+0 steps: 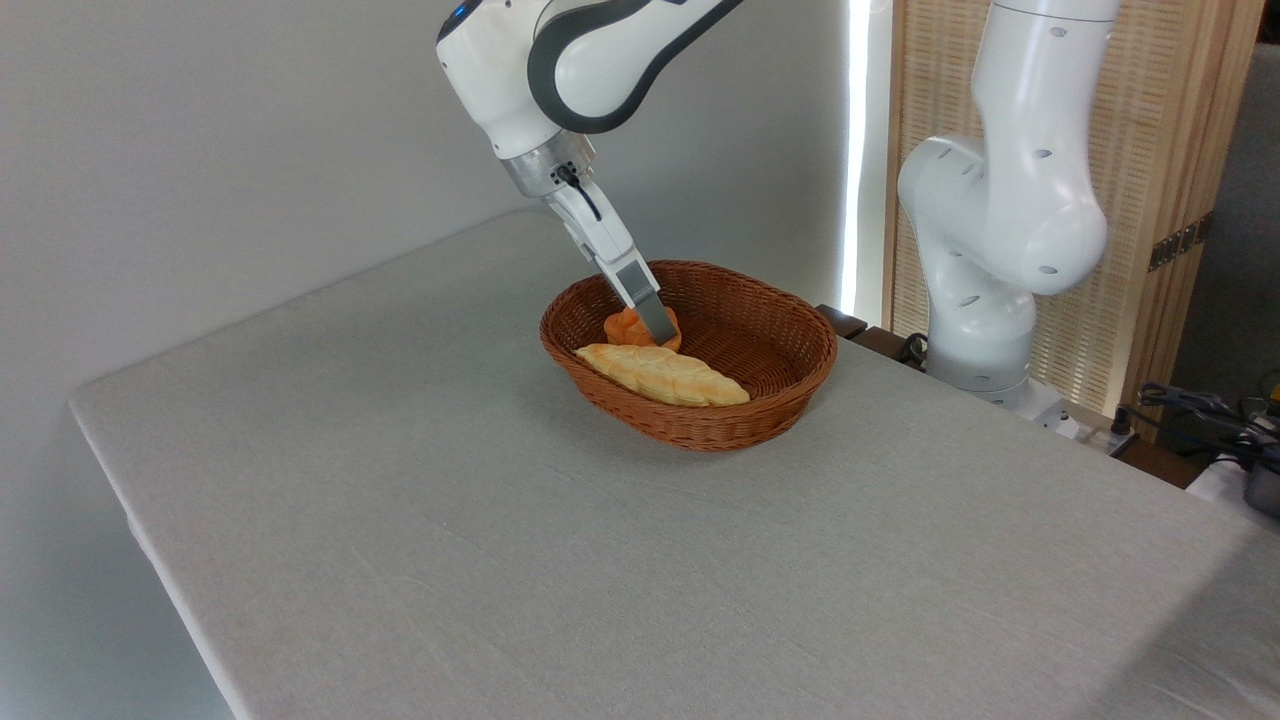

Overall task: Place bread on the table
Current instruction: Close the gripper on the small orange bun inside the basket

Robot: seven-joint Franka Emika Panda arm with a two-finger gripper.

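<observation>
Bread not yet lifted from basket at frame centre, claw at it, grip state unreadable; transfer to worktop outstanding.

No legible text, label, brand, number or sign found on any surface in view (arm housings, basket and cloth all checked); nothing to record.
</observation>
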